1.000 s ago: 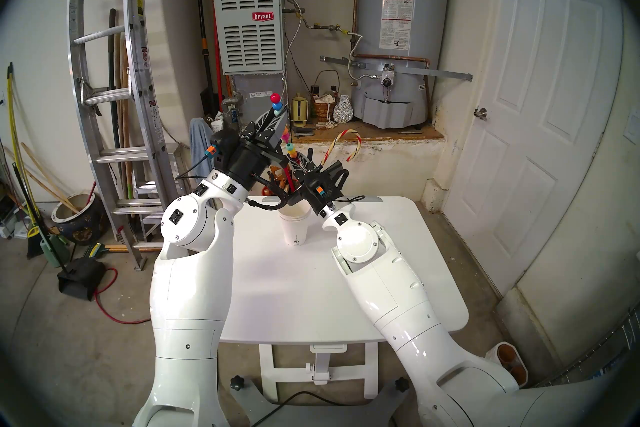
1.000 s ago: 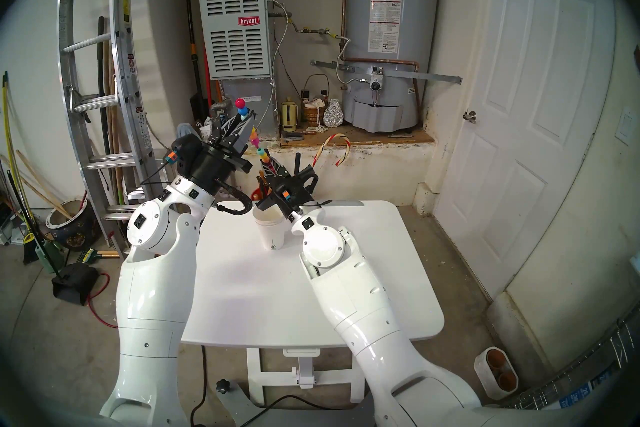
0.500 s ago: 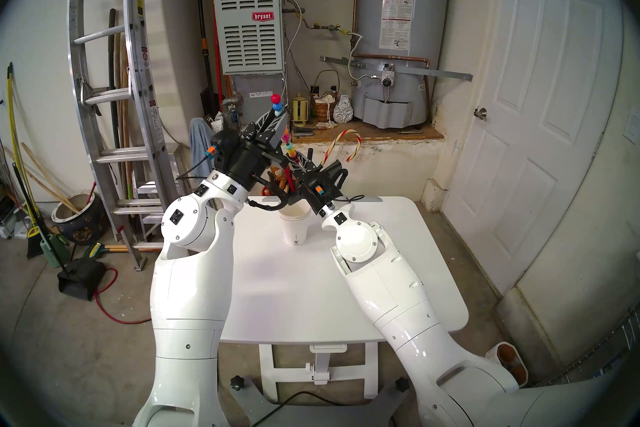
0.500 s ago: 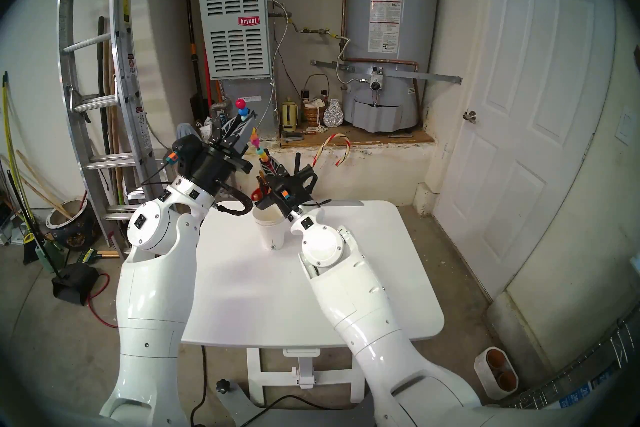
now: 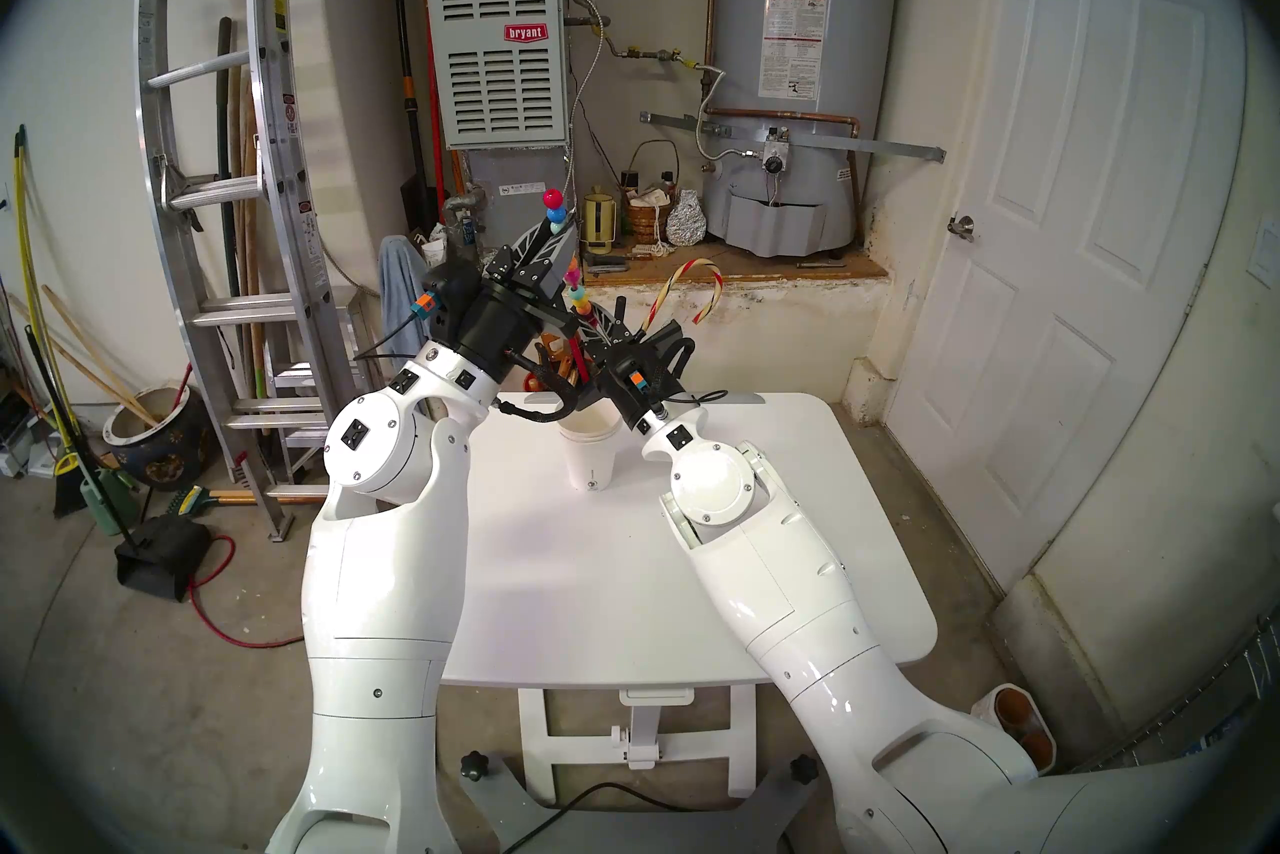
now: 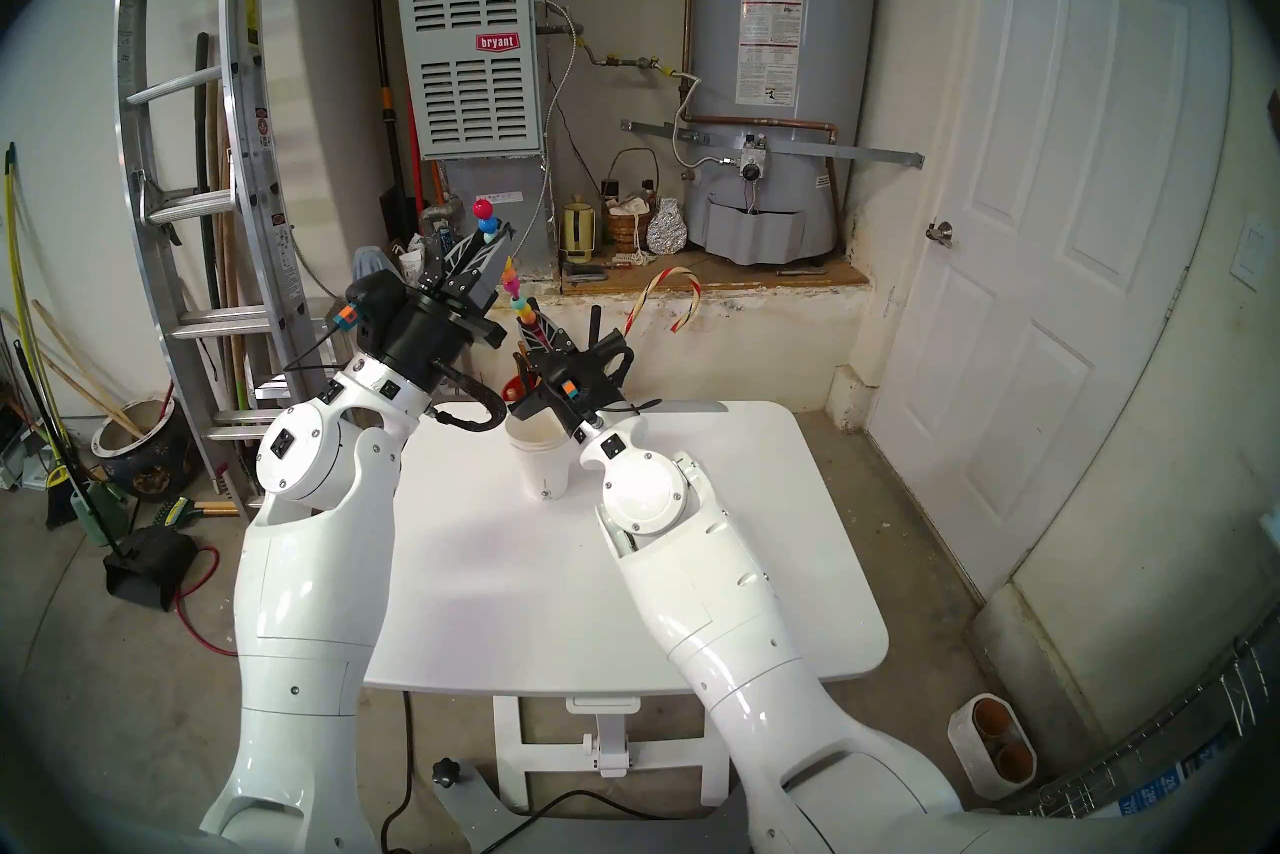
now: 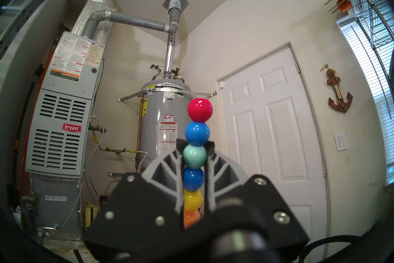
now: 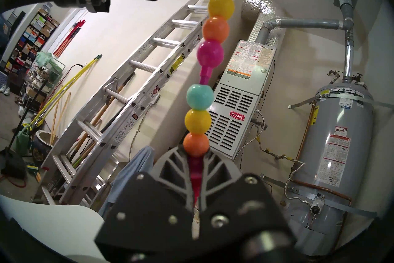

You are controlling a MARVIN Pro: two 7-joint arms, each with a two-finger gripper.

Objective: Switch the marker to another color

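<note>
The bead-segment marker is parted in mid-air: left gripper clamps the upper stack, whose pink peg points down toward the lower stack, clamped by the right gripper and roughly in line.

White bench on concrete floor, cream walls, ladder at ten o'clock, furnace at twelve, water heater and door at two

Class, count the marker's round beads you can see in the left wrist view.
6: red and blue above the left pincer's tips, then teal, blue, yellow and orange between its fingers. More may be hidden lower down.
</note>
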